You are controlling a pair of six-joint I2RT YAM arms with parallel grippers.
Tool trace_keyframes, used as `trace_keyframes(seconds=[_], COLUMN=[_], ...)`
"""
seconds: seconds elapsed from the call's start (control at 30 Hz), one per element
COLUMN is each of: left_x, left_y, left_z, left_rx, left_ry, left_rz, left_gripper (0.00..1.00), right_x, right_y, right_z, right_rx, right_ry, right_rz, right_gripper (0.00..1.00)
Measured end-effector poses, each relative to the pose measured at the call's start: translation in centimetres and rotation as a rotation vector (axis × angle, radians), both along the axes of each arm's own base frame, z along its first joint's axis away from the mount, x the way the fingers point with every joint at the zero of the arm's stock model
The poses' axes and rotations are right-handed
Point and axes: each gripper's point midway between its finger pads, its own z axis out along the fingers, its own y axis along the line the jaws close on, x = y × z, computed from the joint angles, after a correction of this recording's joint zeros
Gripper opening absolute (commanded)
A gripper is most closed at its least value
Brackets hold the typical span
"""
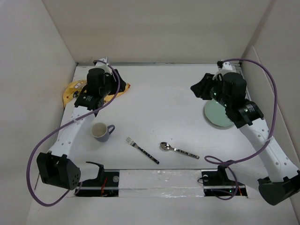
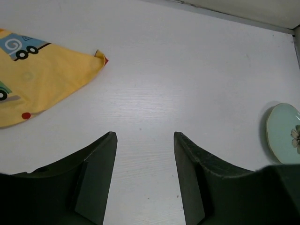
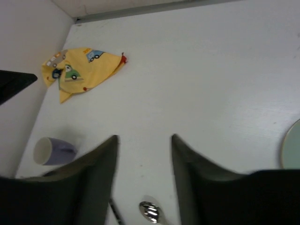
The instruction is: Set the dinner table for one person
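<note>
The dinner table (image 1: 164, 103) is a white top walled by white panels. A crumpled yellow placemat (image 1: 72, 90) with cartoon vehicles lies at the back left, also in the left wrist view (image 2: 42, 79) and the right wrist view (image 3: 79, 68). My left gripper (image 1: 121, 80) hovers by its right edge, open and empty (image 2: 144, 137). A pale green plate (image 1: 216, 115) lies at the right, partly under my right arm. My right gripper (image 1: 199, 89) is open and empty (image 3: 144, 138) above the table. A purple mug (image 1: 101, 131), a fork (image 1: 142, 150) and a spoon (image 1: 178, 150) lie near the front.
White walls close in the left, back and right. The arm bases (image 1: 70, 171) and purple cables (image 1: 42, 154) sit at the near edge. The plate's edge shows in the left wrist view (image 2: 283, 133); the mug (image 3: 49, 151) and spoon bowl (image 3: 151, 212) show in the right wrist view.
</note>
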Motion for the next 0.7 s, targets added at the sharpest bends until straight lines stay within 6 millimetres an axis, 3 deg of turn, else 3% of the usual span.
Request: trace_keyframes(seconds=[0.03, 0.07, 0.13, 0.27, 0.3, 0.33, 0.43, 0.53, 0.6, 0.63, 0.7], left_x=[0.1, 0.3, 1.1, 3.7, 4.7, 5.7, 8.9, 11.5, 12.8, 13.3, 14.0], left_y=[0.2, 0.4, 1.2, 3.0, 3.5, 4.0, 5.7, 8.9, 10.7, 11.5, 12.2], left_z=[-0.4, -0.6, -0.2, 1.8, 2.3, 2.6, 2.2, -0.9, -4.1, -5.7, -9.1], left_rx=[0.004, 0.007, 0.005, 0.046, 0.056, 0.067, 0.081, 0.102, 0.126, 0.136, 0.156], left_ry=[0.017, 0.028, 0.032, 0.000, -0.004, -0.007, 0.028, 0.112, 0.194, 0.237, 0.326], left_rz=[0.009, 0.019, 0.057, 0.149, 0.179, 0.201, 0.263, 0.340, 0.380, 0.395, 0.399], left_gripper=[0.46, 0.27, 0.00, 0.00, 0.07, 0.27, 0.44, 0.45, 0.45, 0.45, 0.45], right_x=[0.0, 0.0, 0.1, 0.3, 0.4, 0.4, 0.4, 0.2, 0.2, 0.1, 0.1], right_y=[-0.2, -0.5, -0.9, -1.1, -1.0, -1.0, -0.8, -0.5, -0.4, -0.3, -0.3], right_z=[0.1, 0.2, 0.3, 0.1, -0.1, -0.2, -0.4, -0.5, -0.7, -0.9, -1.5], right_rx=[-0.002, 0.001, 0.002, 0.000, -0.002, -0.002, 0.001, 0.004, 0.005, 0.005, 0.001], right_ry=[-0.004, -0.006, -0.007, 0.000, 0.004, 0.008, 0.016, 0.020, 0.023, 0.026, 0.033], right_rz=[-0.005, -0.014, -0.025, -0.027, -0.024, -0.022, -0.005, 0.010, 0.017, 0.020, 0.026], right_gripper=[0.08, 0.00, 0.00, 0.00, 0.00, 0.00, 0.00, 0.00, 0.06, 0.12, 0.35])
